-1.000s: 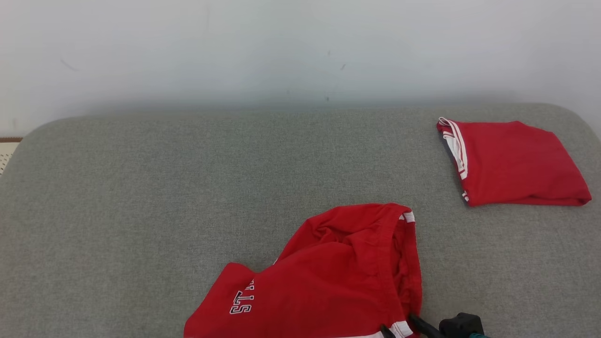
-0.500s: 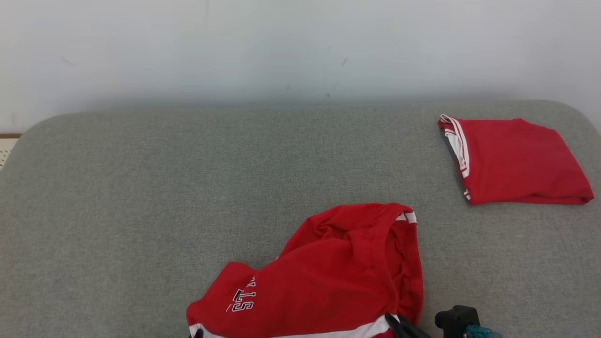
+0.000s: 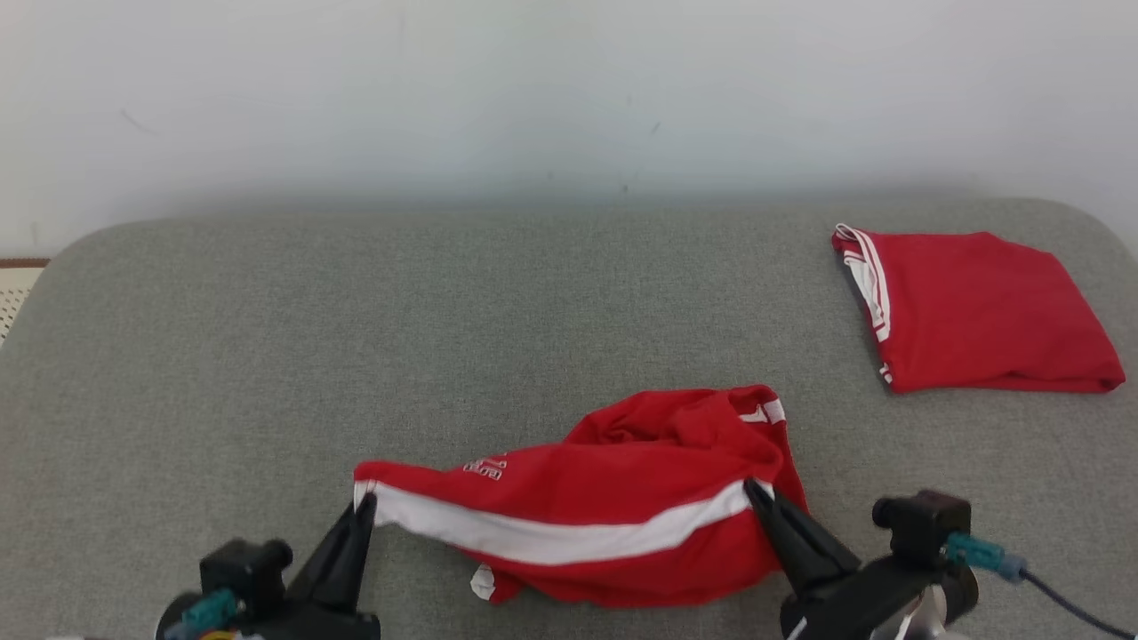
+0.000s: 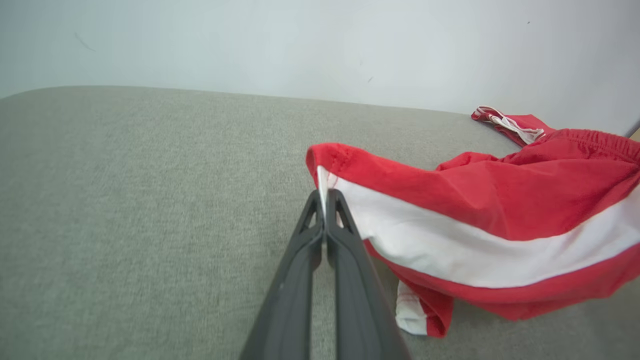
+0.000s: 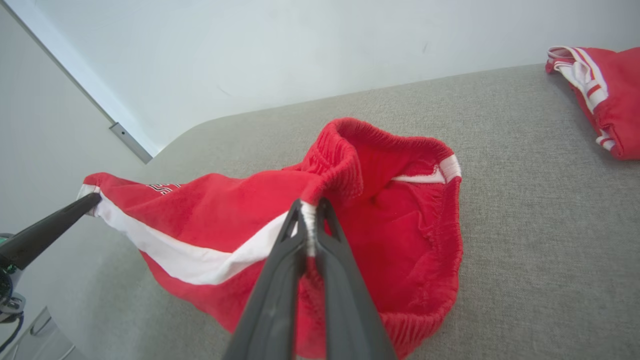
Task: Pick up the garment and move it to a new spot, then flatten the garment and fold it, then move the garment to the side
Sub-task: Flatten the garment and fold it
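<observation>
Two grippers pinch the crumpled red cotton shorts (image 3: 622, 480), at six o'clock on the grey fabric cushion (image 3: 267, 338). We find the left gripper (image 3: 364, 505) at their nine o'clock end, the right gripper (image 3: 752, 487) at three; the long axis spans both.

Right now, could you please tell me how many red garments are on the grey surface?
2. The striped garment is front and centre, pinched at its ends by the left gripper and right gripper. The folded garment lies apart at the far right. None seems hidden.
</observation>
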